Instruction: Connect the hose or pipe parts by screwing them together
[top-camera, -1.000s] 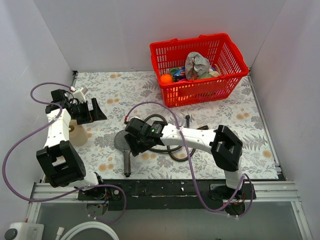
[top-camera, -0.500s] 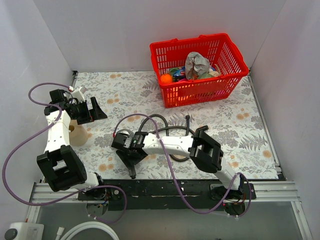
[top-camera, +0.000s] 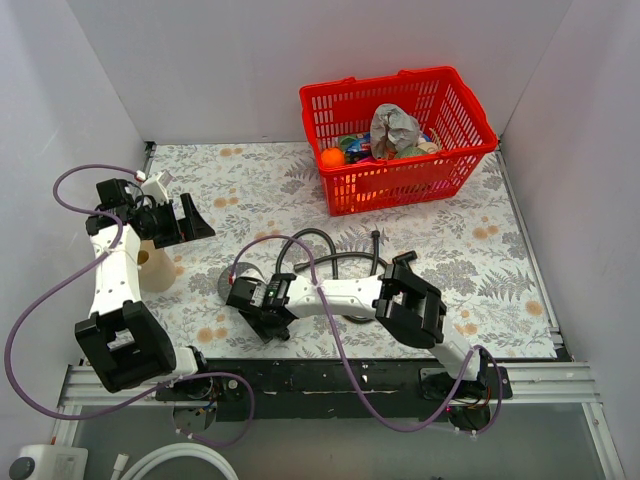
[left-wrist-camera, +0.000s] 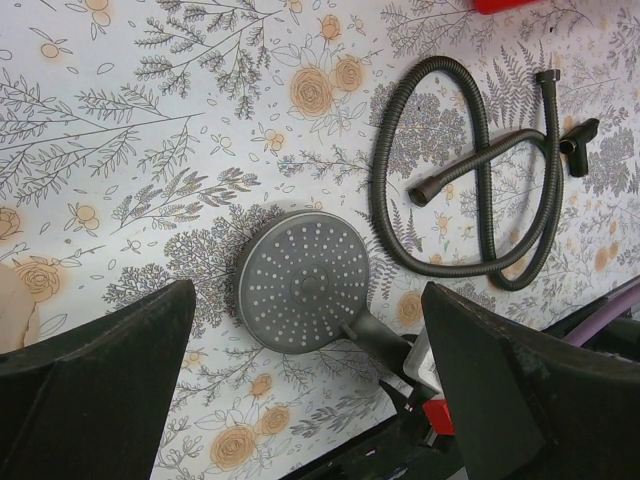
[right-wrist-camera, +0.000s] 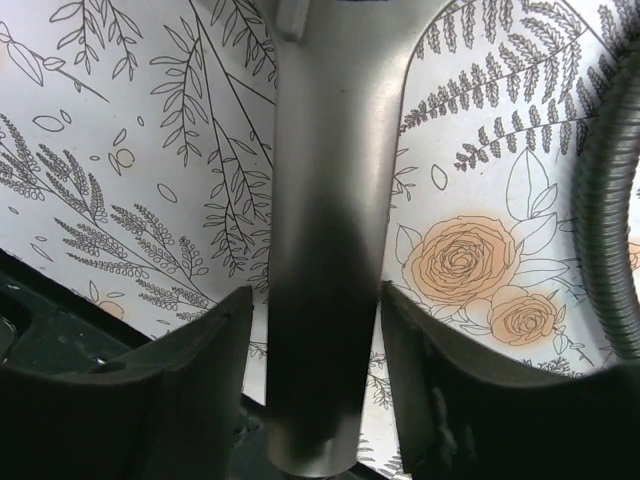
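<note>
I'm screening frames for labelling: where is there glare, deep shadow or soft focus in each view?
Top external: even light, sharp throughout. Left wrist: shower head and black hose crisp, near fingers dark, featureless. Right wrist: handle sheen fading into shadow, fingers soft.

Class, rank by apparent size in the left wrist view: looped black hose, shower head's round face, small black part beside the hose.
1. looped black hose
2. shower head's round face
3. small black part
All lie similarly far away, so the ranking holds.
</note>
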